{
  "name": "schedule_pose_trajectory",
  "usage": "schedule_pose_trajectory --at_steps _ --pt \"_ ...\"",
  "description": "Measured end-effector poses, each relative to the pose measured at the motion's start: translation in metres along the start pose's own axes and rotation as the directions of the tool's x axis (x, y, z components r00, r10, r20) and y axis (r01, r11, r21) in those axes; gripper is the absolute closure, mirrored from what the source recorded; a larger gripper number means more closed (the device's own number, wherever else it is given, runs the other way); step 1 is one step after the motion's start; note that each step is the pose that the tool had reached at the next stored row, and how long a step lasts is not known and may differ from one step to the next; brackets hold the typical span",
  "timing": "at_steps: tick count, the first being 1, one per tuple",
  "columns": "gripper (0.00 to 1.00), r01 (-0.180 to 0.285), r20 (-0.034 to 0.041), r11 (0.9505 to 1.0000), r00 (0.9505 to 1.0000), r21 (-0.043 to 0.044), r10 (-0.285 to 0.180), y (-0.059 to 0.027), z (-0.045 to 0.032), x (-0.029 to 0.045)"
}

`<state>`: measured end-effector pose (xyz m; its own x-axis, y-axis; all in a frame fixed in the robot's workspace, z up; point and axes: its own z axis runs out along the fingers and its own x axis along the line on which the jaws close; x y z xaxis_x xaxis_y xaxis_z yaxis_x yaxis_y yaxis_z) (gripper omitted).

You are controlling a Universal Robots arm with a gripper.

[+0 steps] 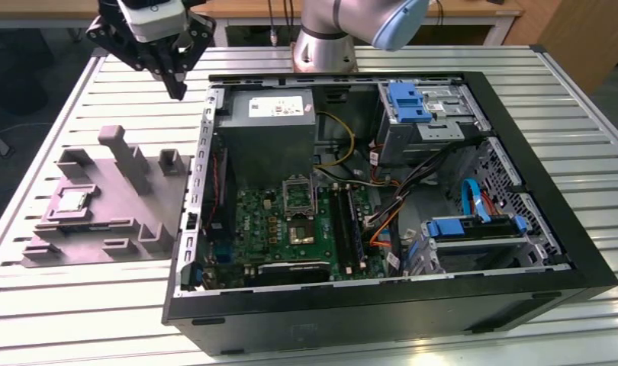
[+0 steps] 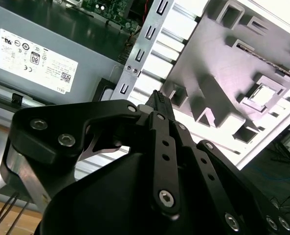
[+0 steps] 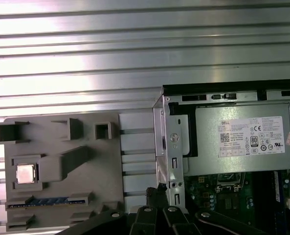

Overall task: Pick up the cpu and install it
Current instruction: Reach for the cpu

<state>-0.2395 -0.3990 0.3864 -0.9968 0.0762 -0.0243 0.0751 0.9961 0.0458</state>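
The small silvery square cpu [image 1: 70, 200] lies in a pocket of the grey moulded plastic tray [image 1: 111, 212] by the slatted metal bench's [image 1: 594, 152] edge, likely to keep it level. The black end effector [image 1: 175, 88] hangs near the tray, closed and empty.

surface: slatted metal table [image 1: 584, 160] | behind: wooden desk [image 1: 461, 9] | floor [image 1: 14, 84]: dark
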Motion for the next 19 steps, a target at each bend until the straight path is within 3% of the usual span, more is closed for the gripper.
schedule_pose_trajectory --at_steps 19 --pt "0.89 0.000 0.0000 1.0000 1.0000 0.0000 0.000 -0.0006 0.0024 0.0067"
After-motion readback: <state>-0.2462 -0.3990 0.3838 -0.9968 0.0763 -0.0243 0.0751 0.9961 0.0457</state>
